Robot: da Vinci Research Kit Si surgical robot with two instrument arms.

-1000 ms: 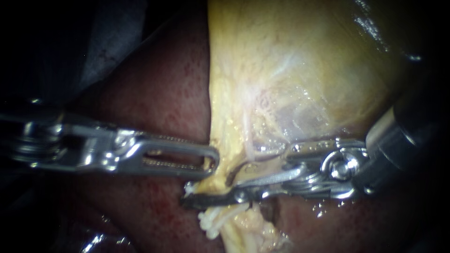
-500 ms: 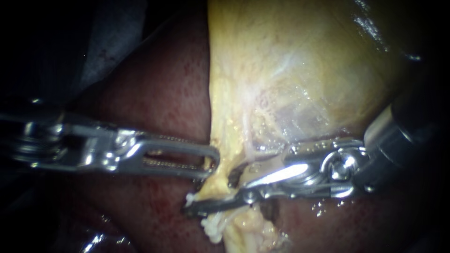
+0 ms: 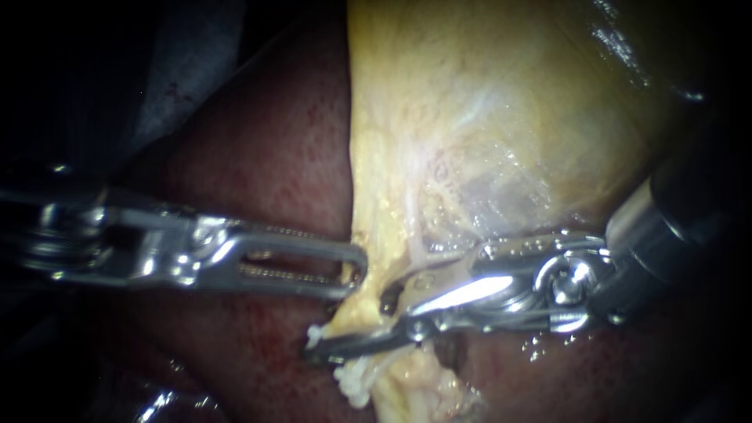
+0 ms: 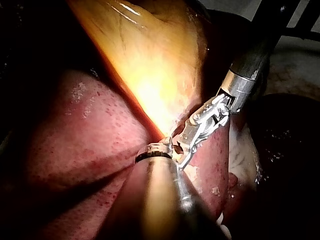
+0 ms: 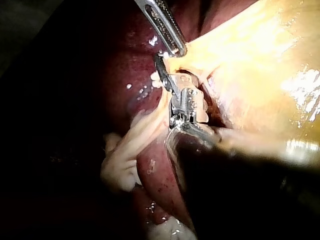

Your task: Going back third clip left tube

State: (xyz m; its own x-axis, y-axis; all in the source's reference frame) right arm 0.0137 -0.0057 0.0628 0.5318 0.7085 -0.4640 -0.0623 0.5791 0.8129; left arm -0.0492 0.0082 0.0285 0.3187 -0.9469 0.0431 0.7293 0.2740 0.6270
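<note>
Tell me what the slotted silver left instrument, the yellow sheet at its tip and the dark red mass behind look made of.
Left instrument: likely polished metal, judging by bright glints and crisp ridged edges. Yellow sheet, the gallbladder: soft wet tissue, glistening, with pale fibres. Red mass, the liver: soft moist tissue, finely speckled.

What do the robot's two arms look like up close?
Both are thin, shiny silver metal. The left instrument ends in a long, flat pincer with a slot down its middle and fine teeth. The right instrument has a round pivot screw, thin wires, and a dark shaft behind a silver collar.
</note>
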